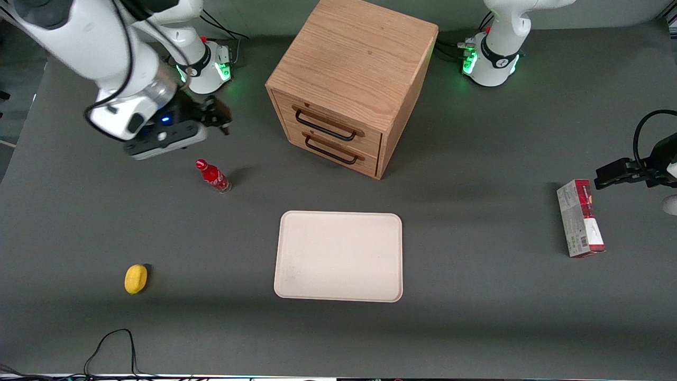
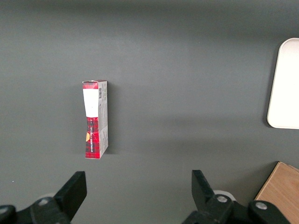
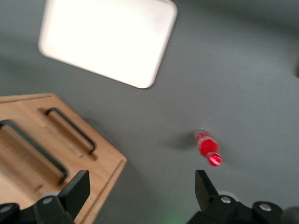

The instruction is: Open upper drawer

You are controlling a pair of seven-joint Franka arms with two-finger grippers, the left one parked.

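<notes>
One wooden cabinet [image 1: 353, 74] stands on the desk [image 1: 476, 317], and it has two drawers: the upper drawer [image 1: 333, 123] and the bottom drawer [image 1: 332, 150], each with one black wire handle, so two handles in all. There is one cream tray [image 1: 339, 256], one red bottle [image 1: 213, 176], one yellow round object [image 1: 136, 278] and one red and grey carton [image 1: 579, 218]. One gripper [image 1: 221, 117] of the working arm hangs above the desk toward that arm's end, its two fingers spread apart
</notes>
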